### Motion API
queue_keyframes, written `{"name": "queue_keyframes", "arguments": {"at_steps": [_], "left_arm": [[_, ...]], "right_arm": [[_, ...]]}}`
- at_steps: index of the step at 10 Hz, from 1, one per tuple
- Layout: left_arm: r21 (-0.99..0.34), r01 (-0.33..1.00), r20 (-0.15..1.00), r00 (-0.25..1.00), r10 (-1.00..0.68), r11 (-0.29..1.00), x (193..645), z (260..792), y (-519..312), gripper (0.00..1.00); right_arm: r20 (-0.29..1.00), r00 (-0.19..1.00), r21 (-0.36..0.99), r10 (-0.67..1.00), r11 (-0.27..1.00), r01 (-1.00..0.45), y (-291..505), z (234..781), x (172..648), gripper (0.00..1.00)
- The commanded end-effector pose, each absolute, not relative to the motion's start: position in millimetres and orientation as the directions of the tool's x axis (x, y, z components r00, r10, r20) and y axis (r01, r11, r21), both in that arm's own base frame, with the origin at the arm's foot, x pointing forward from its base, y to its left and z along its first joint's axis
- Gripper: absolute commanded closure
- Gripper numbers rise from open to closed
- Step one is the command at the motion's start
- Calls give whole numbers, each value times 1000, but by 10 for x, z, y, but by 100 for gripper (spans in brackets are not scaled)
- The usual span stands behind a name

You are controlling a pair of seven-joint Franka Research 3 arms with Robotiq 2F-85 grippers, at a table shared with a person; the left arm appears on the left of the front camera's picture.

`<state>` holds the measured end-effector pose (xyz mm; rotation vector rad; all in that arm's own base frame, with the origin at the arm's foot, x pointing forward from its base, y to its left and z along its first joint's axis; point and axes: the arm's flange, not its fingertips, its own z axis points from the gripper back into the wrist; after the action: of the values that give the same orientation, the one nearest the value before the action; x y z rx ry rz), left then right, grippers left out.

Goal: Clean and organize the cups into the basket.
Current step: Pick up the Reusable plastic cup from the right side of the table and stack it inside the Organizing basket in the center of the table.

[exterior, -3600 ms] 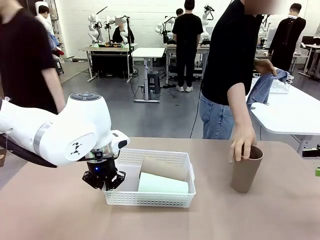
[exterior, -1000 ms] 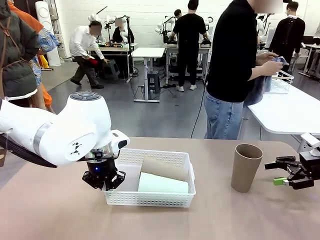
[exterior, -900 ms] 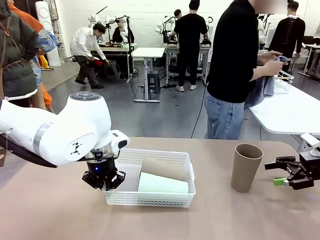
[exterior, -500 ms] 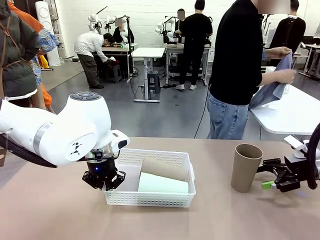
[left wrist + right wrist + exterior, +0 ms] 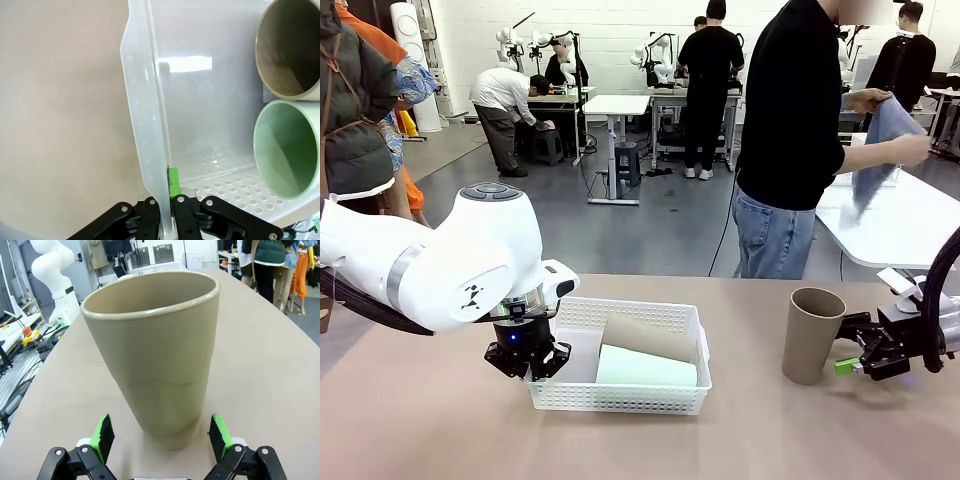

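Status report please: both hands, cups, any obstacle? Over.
Left hand shut on basket wall. Right hand open, just short of upright tan cup, no grip yet. Second tan cup and mint cup lie in basket. No obstacle seen.

The basket [image 5: 142, 120] is white plastic, its wall smooth and glossy, catching a bright reflection; the upright tan cup [image 5: 160, 355] is smooth and matt, with a faint ridge low on its body; the mint cup [image 5: 287, 147] has the same dull finish; the table [image 5: 440, 430] is matt beige; the left arm's shell [image 5: 450, 260] is glossy white; the person's cloth [image 5: 880, 135] is limp blue fabric.
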<state>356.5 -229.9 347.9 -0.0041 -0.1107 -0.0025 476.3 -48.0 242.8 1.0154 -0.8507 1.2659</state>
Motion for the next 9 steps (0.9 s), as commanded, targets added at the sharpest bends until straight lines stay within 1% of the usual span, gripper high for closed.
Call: {"name": "queue_keyframes", "arguments": {"at_steps": [1,6,8,9], "left_arm": [[4,10,124,992,-10,1000,3555,3468,-2306,100],[4,10,124,992,-10,1000,3555,3468,-2306,100],[4,10,124,992,-10,1000,3555,3468,-2306,100],[4,10,124,992,-10,1000,3555,3468,-2306,100]], "right_arm": [[938,102,114,330,-16,-993,-399,2390,4828,0],[944,68,91,323,-57,-994,-182,2348,4965,0],[945,30,65,326,-98,-993,-141,2294,5002,0],[949,35,73,313,-109,-991,-131,2292,5007,0]]}}
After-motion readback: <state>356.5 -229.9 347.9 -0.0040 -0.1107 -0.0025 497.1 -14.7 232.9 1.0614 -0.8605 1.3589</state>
